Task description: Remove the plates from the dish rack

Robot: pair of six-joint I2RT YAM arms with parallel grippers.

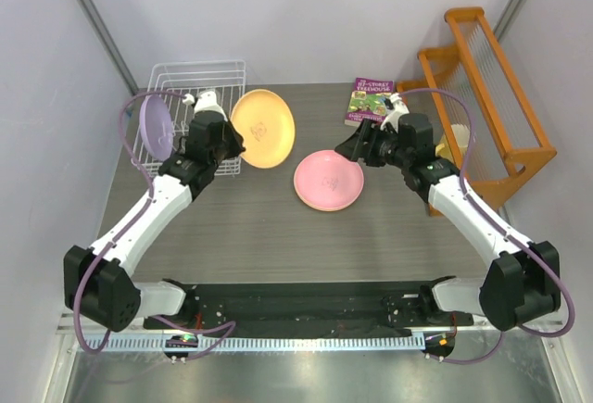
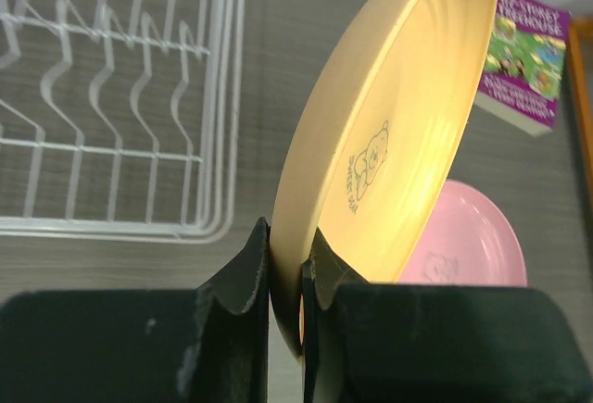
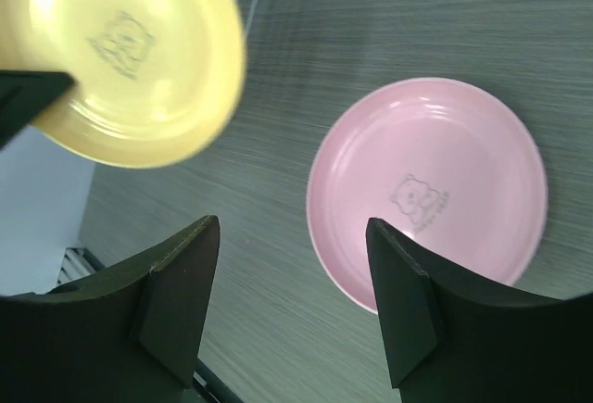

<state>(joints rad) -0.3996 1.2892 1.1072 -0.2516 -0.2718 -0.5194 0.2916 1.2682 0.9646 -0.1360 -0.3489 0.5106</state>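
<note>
The white wire dish rack [image 1: 196, 88] stands at the back left; its empty prongs show in the left wrist view [image 2: 111, 97]. A lilac plate [image 1: 155, 127] stands on edge at the rack's left side. My left gripper [image 1: 235, 146] is shut on the rim of an orange-yellow plate [image 1: 263, 128] and holds it tilted above the table, right of the rack; the grip [image 2: 287, 264] and the plate [image 2: 398, 116] show in the left wrist view. A pink plate [image 1: 328, 180] lies flat mid-table. My right gripper [image 1: 357, 148] is open and empty above the pink plate. The right wrist view also shows the orange-yellow plate [image 3: 130, 51].
A purple book [image 1: 371, 100] lies at the back, right of centre. An orange wooden shelf rack [image 1: 491, 97] stands along the right side, with something pale yellow [image 1: 449, 148] at its foot behind my right arm. Grey walls close in on the left and back.
</note>
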